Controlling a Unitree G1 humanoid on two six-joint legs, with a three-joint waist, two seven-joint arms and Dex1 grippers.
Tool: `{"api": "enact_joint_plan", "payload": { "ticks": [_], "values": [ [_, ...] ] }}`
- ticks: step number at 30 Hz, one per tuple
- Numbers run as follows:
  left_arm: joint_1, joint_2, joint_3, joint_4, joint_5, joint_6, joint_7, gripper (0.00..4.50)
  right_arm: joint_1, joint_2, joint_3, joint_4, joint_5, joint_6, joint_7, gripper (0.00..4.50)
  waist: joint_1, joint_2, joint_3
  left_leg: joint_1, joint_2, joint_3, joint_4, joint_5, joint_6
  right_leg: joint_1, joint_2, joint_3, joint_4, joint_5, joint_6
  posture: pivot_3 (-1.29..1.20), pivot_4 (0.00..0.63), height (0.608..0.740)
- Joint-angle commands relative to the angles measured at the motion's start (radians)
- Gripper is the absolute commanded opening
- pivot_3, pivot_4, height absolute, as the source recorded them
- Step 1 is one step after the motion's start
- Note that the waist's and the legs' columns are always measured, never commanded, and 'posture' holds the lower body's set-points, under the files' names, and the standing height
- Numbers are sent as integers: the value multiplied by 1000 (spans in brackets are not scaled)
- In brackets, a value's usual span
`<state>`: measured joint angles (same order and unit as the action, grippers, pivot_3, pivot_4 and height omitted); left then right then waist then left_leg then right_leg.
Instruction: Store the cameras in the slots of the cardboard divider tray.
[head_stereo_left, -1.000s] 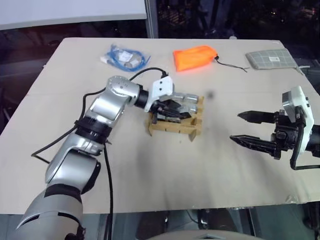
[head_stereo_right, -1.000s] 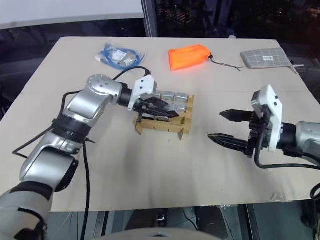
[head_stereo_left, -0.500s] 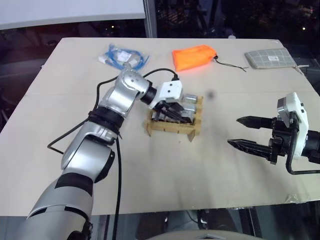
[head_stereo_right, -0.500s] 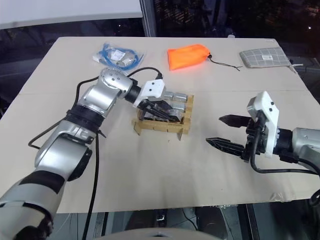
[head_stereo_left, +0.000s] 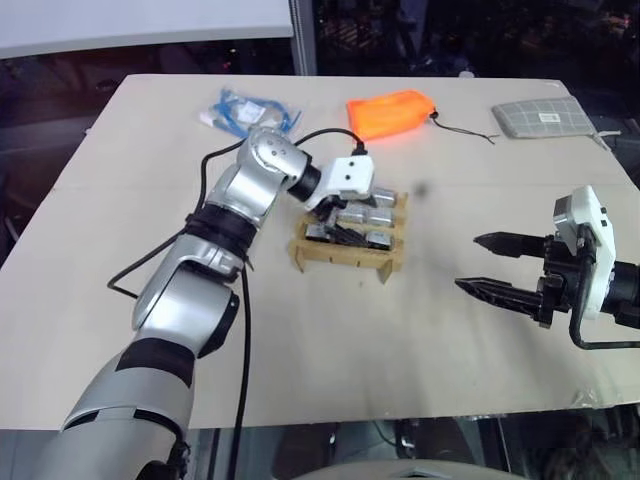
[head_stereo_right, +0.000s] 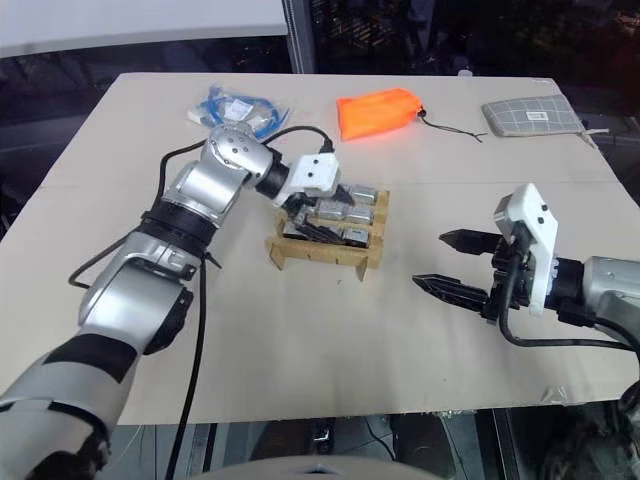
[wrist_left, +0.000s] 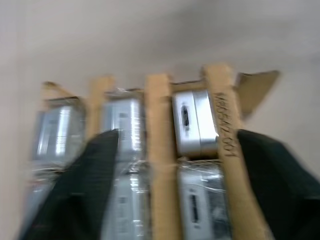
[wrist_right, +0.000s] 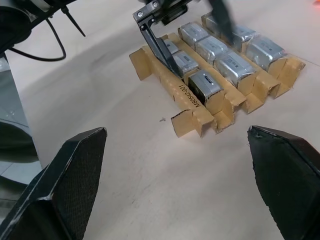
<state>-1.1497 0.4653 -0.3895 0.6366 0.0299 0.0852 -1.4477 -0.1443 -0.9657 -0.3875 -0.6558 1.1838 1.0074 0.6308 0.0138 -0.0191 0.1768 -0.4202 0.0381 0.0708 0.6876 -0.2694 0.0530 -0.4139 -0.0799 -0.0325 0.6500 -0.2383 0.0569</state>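
While the left gripper (head_stereo_right: 312, 222) hangs over the cardboard divider tray (head_stereo_right: 318, 251), its two black fingers (wrist_left: 82, 192) stand spread apart, straddling the cardboard strips and holding nothing. Directly below and between those fingers lie the cameras (wrist_right: 214, 49), silver-grey blocks seated in the slots; in the left wrist view one camera (wrist_left: 193, 122) sits just inside the finger on the near side of the tray, with its dark port facing up, and another shows between the strips beside the other finger. The tray itself rests on the pale table (head_stereo_left: 330, 340), near the middle, with its printed strip on the side nearest the right gripper. That right gripper (head_stereo_left: 492, 268) hovers above the table well apart from the tray, off to the tray's right, its jaws wide open and empty, the fingertips pointing toward the tray. From its wrist view the tray lies ahead between the two finger pads (wrist_right: 72, 175), the cameras lined up in rows and the left gripper's fingers reaching down among the slots at the tray's far end. Beyond the left gripper, toward the table's far edge, lie a blue cable bag (head_stereo_left: 248, 112) and an orange pouch (head_stereo_left: 389, 114), and farther past the right gripper a grey checked pouch (head_stereo_left: 540, 117).
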Motion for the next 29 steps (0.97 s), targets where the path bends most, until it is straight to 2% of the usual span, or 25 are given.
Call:
{"api": "enact_joint_plan", "payload": {
  "ticks": [1,4,7,9,11,16,18,19,21,25,29],
  "values": [
    [49,40,72,-111,-46,67,15,4433,14,-8,-6,-34,-4,-29,8,4500,-3,0,0,0,0,0,0,0,0,0,0,0,0,0,0,0,150,740],
    [113,80,121,-211,-85,158,32,4433,29,-5,-6,-35,-18,-44,13,4500,-4,0,0,0,1,0,0,0,0,0,0,0,1,0,0,0,150,740],
    [211,123,232,-383,-211,334,45,4433,48,5,-3,-35,-61,-74,17,4500,-3,0,0,0,1,0,0,0,-1,0,0,0,2,0,0,0,150,740],
    [334,166,352,-531,-323,465,82,4433,87,9,2,-29,-104,-95,31,4500,-4,0,0,0,1,0,1,1,-2,0,0,0,2,0,0,0,150,740],
    [424,199,420,-636,-385,551,121,4433,122,8,5,-25,-142,-120,50,4500,-6,0,0,1,3,0,1,2,-4,0,-1,1,2,0,0,0,150,740],
    [831,236,701,-928,-498,591,256,4433,207,70,46,40,-310,-280,115,4500,-8,0,-1,4,3,1,1,3,-5,1,-1,2,4,0,0,0,150,740],
    [956,218,771,-994,-499,577,331,4433,228,93,72,78,-383,-358,153,4500,-7,-1,-1,5,3,1,1,3,-5,1,-2,3,5,0,0,0,150,740],
    [985,189,805,-1011,-525,567,370,4433,234,106,81,95,-404,-384,165,4500,2,-1,-1,5,3,2,1,3,-5,1,-2,3,5,0,0,0,150,740],
    [1097,128,843,-1048,-491,488,452,4433,252,139,115,146,-478,-484,208,4500,6,-2,-2,5,2,0,1,3,-4,2,-3,1,7,0,0,0,150,740],
    [1294,99,821,-1078,-385,324,511,4433,280,199,148,209,-527,-567,250,4500,0,-2,-4,8,1,1,1,1,-2,5,-4,1,7,-1,0,0,150,740],
    [1383,79,809,-1081,-392,249,525,4433,315,248,162,262,-573,-649,284,4500,1,-2,-4,8,2,0,2,1,-2,4,-3,1,8,-1,-1,0,150,740]
  ]
}}
